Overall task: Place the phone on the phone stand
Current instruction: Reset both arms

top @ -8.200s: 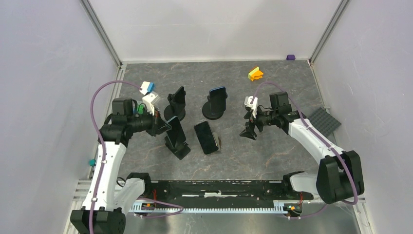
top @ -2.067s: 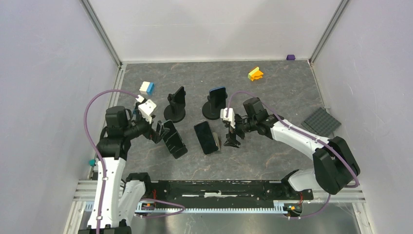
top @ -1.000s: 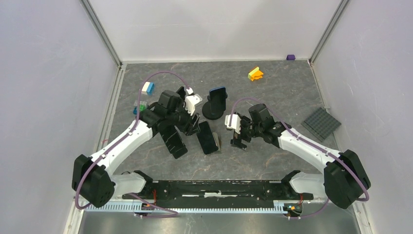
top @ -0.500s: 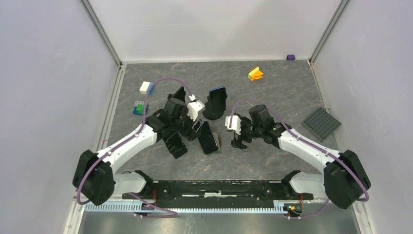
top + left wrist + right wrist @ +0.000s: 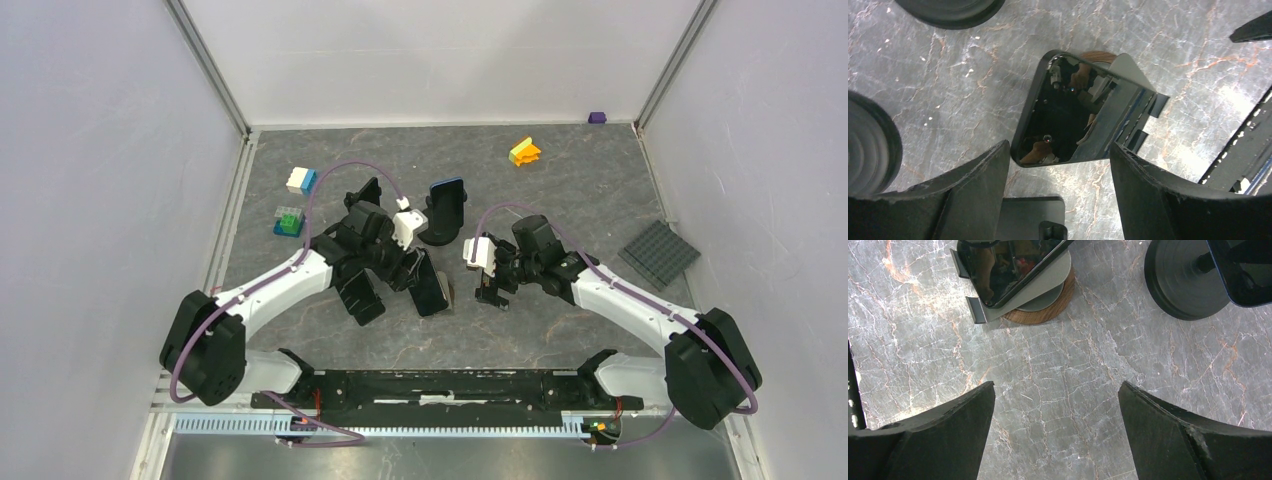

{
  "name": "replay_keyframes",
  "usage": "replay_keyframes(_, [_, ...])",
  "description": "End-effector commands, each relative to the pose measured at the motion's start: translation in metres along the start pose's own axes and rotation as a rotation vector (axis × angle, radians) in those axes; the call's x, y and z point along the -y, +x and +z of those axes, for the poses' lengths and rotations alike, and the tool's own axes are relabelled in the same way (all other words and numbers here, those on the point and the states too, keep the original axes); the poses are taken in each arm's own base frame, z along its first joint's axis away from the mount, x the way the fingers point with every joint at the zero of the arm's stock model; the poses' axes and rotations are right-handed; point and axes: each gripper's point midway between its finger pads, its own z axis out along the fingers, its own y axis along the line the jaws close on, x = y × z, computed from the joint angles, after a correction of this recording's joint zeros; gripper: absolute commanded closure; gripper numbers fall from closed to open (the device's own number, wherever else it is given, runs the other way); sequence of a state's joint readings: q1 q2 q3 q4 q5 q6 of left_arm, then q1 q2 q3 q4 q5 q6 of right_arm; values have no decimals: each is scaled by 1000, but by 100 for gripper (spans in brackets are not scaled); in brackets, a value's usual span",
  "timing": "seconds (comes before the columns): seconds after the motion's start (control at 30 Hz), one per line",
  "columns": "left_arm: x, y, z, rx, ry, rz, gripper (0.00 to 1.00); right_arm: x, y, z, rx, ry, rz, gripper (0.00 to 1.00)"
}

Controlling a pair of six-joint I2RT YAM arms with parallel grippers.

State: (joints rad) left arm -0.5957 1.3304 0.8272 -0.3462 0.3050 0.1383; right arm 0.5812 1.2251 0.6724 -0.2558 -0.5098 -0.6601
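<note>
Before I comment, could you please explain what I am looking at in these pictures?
This is a robot: a left arm and a right arm bolted at the near edge of a table. The wide picture comes from a fixed camera above and behind them; the other two come from a camera on each wrist, with that arm's fingers in view. On the table are phones on stands, toy bricks and a grey studded plate. The left fingers stand open, straddling the end of a phone that leans on a grey stand with a wooden base. The right fingers are open over the table. Nothing is held.
</note>
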Motion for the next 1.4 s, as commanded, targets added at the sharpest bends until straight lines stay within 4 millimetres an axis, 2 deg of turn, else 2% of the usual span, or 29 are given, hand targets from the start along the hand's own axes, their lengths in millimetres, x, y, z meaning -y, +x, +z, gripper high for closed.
replay_keyframes(0.0, [21,-29,0,81,98,10,22,6,-5,-2,18,29,-27,3])
replay_keyframes(0.17, [30,-30,5,68,124,40,22,6,-5,-2,17,30,-26,3])
replay_keyframes(0.73, [35,-38,8,72,130,70,21,4,-3,-1,16,16,-21,3])
replay_keyframes(0.87, [30,-38,6,76,95,68,20,4,-4,-1,17,15,-21,3])
replay_keyframes(1.2, [21,-51,-11,135,25,100,10,4,-3,-1,15,18,-18,3])
replay_keyframes(1.37, [19,-51,-19,134,4,133,3,9,-4,-2,11,41,-11,3])
